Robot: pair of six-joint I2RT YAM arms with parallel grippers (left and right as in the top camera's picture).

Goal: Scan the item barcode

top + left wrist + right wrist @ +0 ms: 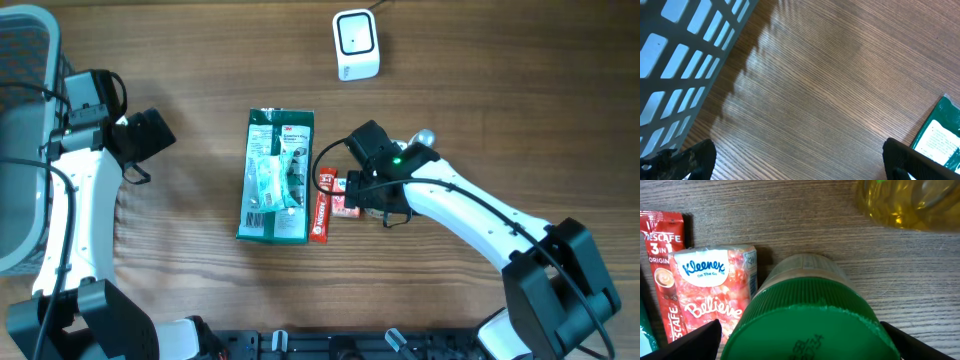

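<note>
Right now we judge the step in hand to be the pick-up, ahead of any scanning. Our right gripper (pixel 800 330) stands with its jaws about as wide as they go, one finger on either side of the green-capped bottle (pixel 805 305), whose cap fills nearly the whole gap between them. We cannot tell whether the fingers (pixel 690 345) touch the cap, and nothing shows the bottle lifted, so we count it as straddled but not gripped. To the gripper's left, just beside the bottle, lie a Kleenex pack (pixel 715 290) and, beyond it, a Nescafe sachet (pixel 660 250). Ahead and to the right there is a yellowish clear shape (pixel 910 200) that we cannot identify. The scanner (pixel 356 44) sits well apart from the gripper, across bare table (pixel 830 90). Our left gripper (pixel 797 155) is also fully spread and holds nothing; it hangs over bare wood with the basket (pixel 680 60) off to one side and a corner of the green package (pixel 277 175) at the other. The next move, as we see it, calls for closing squarely on the cap or neck without nudging the Kleenex pack. We then need to lift clear and carry the bottle toward the scanner. No barcode shows from here, so we expect to have to turn the bottle until its label faces the scanner window.
</note>
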